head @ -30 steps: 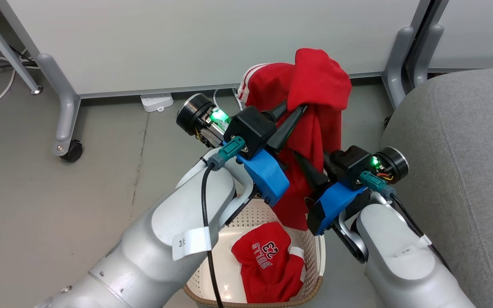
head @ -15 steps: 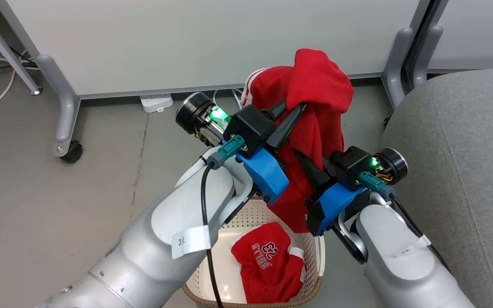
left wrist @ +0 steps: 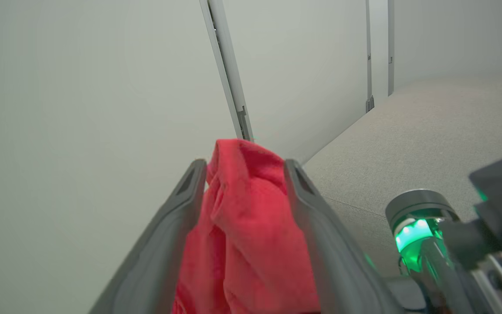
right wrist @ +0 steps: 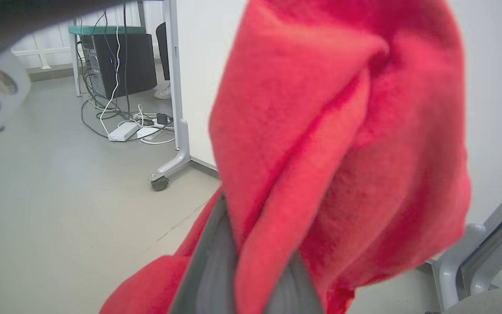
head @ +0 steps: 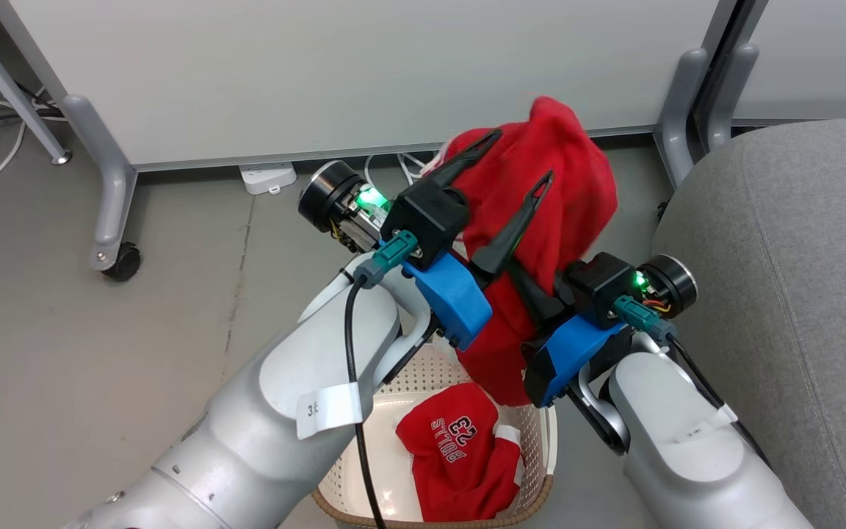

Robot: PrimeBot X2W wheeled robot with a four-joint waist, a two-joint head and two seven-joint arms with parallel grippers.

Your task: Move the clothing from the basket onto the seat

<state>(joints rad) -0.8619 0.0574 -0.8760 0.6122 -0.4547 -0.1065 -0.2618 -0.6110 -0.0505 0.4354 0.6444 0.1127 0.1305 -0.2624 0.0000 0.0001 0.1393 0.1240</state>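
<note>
My left gripper (head: pixel 505 170) is spread wide and my right gripper (head: pixel 528 288) pinches the red garment (head: pixel 577 184), which looks limp and light, so I'd hold a bunched fold.

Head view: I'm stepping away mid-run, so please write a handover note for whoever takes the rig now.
Left gripper: open, fingers either side of the lifted red soft fabric garment, not gripping.
Right gripper: shut on that garment, holding it above the cream perforated plastic basket.
Red "BULLS 23" fabric garment: lying in the basket.
Done: one garment lifted.
Left: both garments onto the large light grey upholstered seat at the right.
</note>
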